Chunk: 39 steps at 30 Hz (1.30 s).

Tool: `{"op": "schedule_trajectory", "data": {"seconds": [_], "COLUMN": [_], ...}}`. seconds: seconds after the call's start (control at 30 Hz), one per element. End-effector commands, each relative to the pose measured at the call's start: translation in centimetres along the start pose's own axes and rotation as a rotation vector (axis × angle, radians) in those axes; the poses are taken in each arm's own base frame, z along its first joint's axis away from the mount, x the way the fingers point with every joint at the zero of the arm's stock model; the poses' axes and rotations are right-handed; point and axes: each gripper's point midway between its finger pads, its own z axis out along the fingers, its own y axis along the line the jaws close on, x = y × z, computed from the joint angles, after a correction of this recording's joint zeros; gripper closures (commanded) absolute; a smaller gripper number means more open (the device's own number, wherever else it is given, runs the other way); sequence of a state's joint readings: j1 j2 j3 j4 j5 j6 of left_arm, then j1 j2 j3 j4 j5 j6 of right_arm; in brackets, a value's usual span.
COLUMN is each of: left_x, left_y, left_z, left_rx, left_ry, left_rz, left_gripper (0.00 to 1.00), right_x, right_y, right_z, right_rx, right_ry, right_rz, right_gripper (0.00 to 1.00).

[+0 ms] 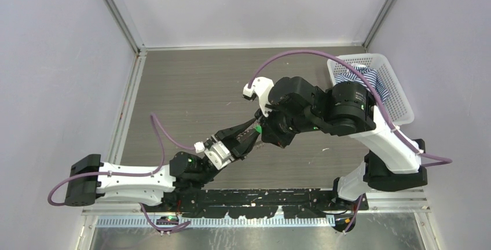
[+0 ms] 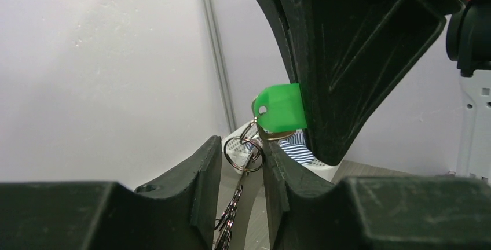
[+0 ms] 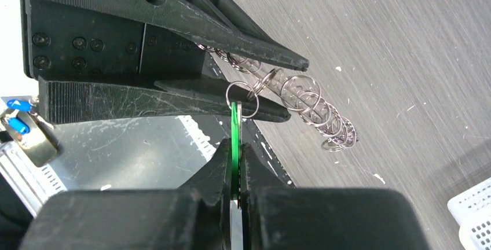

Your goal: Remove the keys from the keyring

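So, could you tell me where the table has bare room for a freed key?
Bare: the table at far left, beside the left rail, and along the back wall. Crowded: the middle, where left gripper and right gripper meet at the green key, and the far-right corner, holding the white basket.

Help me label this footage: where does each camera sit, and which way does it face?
Top external: above and behind the bases, looking down at the table; both arms show, left gripper meeting right gripper.
Left wrist: on the left arm, looking out past the left fingers at the green key and keyring.
Right wrist: on the right arm, looking past the right fingers, clamped on the green key, toward the left gripper.
Shared: both wrist views show the green key, the keyring and the opposite gripper.
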State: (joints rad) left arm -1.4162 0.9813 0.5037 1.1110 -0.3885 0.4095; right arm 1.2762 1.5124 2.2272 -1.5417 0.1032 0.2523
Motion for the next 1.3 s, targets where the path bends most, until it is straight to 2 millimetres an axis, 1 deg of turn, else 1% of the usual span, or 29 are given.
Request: {"op": "schedule_trajectory", "data": {"seconds": [0.0, 0.07, 0.17, 0.3, 0.63, 0.9, 1.07, 1.27], "left_x": [-2.0, -1.7, -1.1, -1.1, -0.8, -0.6, -0.4, -0.3], "left_y": [0.0, -0.6, -0.9, -0.8, -0.9, -0.9, -1.2, -1.2], "left_z": [-0.1, -0.2, -0.2, -0.2, -0.3, -0.1, -0.1, 0.0], "left_rx": [0.005, 0.032, 0.037, 0.028, 0.027, 0.023, 0.036, 0.034], "left_ry": [-0.073, -0.062, -0.046, -0.042, -0.033, -0.021, -0.021, -0.019], "left_rz": [-0.080, -0.092, -0.111, -0.130, -0.127, -0.119, -0.115, -0.111], "left_gripper": [0.66, 0.64, 0.64, 0.63, 0.62, 0.59, 0.59, 0.61], "right_x": [0.4, 0.3, -0.2, -0.2, -0.8, -0.8, -1.1, -1.3], "right_y": [0.7, 0.7, 0.8, 0.9, 0.9, 0.8, 0.7, 0.7], "right_z": [-1.7, -1.7, -1.8, -1.6, -2.0, -2.1, -2.3, -2.5], "right_rx": [-0.042, -0.038, -0.039, -0.044, -0.046, -0.045, -0.041, -0.041], "right_ry": [0.012, 0.013, 0.000, 0.003, -0.028, -0.036, -0.052, -0.068], "right_rz": [0.022, 0.024, 0.026, 0.021, 0.024, 0.025, 0.026, 0.031], "right_gripper": [0.99, 0.99, 0.99, 0.99, 0.99, 0.99, 0.99, 0.99]}}
